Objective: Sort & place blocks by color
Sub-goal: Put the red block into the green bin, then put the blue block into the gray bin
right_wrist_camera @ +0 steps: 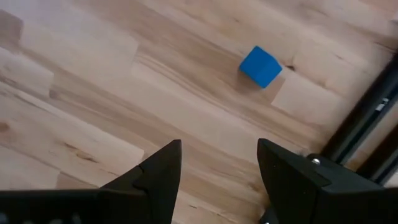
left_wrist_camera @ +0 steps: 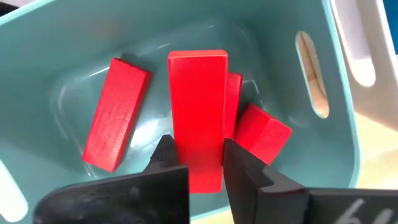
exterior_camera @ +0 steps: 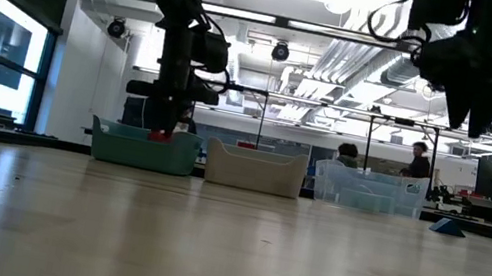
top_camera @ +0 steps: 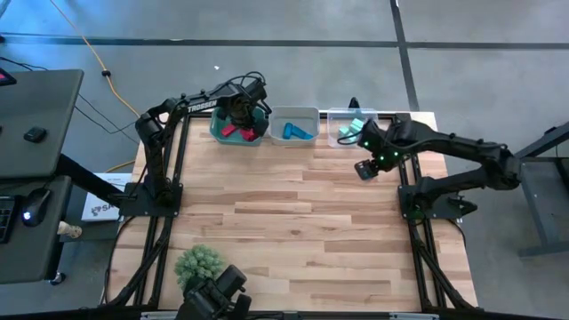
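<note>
Red bar going into the teal bin; one blue cube left on the table.

Near: plant (top_camera: 198, 263), lower left. Middle: right gripper (right_wrist_camera: 217, 168), right of centre, fingers wide, empty, above blue cube (right_wrist_camera: 260, 66); next, likely descend and close. Far, upper left: left gripper (left_wrist_camera: 202, 165) in teal bin (left_wrist_camera: 336, 143), fingers narrow around red bar (left_wrist_camera: 198, 115); release seems due. Three red blocks (left_wrist_camera: 117, 114) lie beneath.

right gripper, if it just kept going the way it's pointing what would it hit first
Probably bare table. The right gripper is open and aims down at the wood; the blue cube lies ahead of it and off to one side, so it would likely be missed, though depth is unclear.
</note>
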Controlling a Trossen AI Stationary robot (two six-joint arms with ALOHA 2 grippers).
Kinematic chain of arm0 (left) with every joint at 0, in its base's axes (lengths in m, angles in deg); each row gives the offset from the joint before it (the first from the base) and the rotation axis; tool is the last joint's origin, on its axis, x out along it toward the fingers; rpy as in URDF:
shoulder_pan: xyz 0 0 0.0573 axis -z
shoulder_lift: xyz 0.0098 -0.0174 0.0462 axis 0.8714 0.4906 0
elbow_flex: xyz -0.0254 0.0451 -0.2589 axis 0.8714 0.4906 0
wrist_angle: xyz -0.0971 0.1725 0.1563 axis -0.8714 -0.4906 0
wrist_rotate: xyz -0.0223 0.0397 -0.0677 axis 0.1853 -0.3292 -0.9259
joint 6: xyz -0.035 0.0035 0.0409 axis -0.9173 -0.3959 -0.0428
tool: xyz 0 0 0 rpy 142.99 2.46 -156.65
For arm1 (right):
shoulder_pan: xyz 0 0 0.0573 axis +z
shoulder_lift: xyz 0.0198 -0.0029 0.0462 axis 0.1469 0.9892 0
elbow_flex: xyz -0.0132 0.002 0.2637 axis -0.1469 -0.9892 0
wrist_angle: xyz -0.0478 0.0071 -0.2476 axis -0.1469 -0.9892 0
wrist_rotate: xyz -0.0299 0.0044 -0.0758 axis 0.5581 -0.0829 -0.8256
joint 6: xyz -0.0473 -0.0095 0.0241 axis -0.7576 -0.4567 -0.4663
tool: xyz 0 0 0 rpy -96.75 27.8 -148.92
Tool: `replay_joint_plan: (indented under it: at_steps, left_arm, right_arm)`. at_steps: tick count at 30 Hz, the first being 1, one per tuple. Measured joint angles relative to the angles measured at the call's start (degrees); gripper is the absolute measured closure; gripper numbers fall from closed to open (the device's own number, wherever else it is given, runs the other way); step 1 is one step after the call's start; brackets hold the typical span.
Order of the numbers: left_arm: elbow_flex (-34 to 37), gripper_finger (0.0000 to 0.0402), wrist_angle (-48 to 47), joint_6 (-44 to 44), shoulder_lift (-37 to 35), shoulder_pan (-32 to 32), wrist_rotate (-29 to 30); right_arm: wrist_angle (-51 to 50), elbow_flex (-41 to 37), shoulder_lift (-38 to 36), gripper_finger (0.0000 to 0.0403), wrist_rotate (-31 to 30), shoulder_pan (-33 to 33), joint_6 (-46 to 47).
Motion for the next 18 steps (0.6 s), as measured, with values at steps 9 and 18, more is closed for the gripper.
replay_joint_plan:
  at_steps: [9, 18]
  left_arm:
    - [0.0, 0.0328, 0.0, 1.5, 0.0, 0.0, 0.0]
    - [0.0, 0.0324, -0.4, 1.4, -0.1, 0.0, -3.4]
  right_arm:
    - [6.8, -6.8, 0.0, 0.0203, 0.4, 0.0, -7.1]
    - [10.1, -10.3, 0.1, 0.0199, -1.3, -0.3, -19.6]
